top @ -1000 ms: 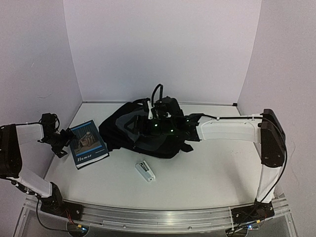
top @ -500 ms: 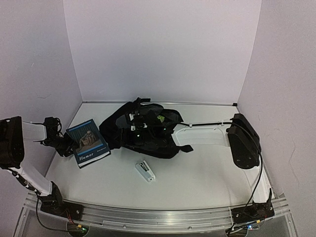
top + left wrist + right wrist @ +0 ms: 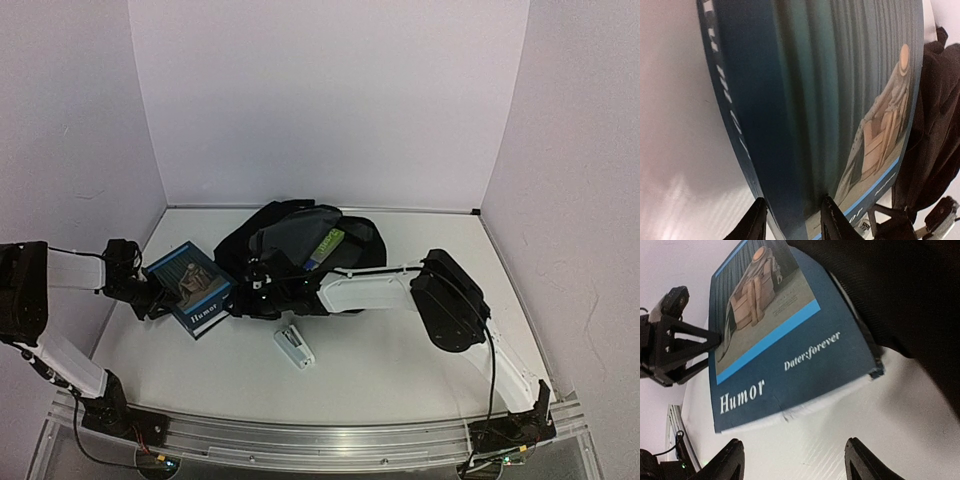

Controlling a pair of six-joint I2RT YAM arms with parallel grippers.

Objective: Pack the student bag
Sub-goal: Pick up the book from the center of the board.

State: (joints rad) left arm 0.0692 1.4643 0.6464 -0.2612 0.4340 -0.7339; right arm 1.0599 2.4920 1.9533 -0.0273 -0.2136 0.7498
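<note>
- Book (image 3: 190, 288) loading step: left end effector (image 3: 795, 222) pinches its edge, tilted beside student bag (image 3: 300, 235).
- Right end effector (image 3: 796, 450) spread, empty.
- Next, probably: right parts the bag, left slides Book in.

book (image 3: 190, 288) left of bag (image 3: 362, 238), device (image 3: 293, 347) nearer

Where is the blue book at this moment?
In the top view the blue book is left of centre, between the left gripper gripping its edge and the student bag.
</note>
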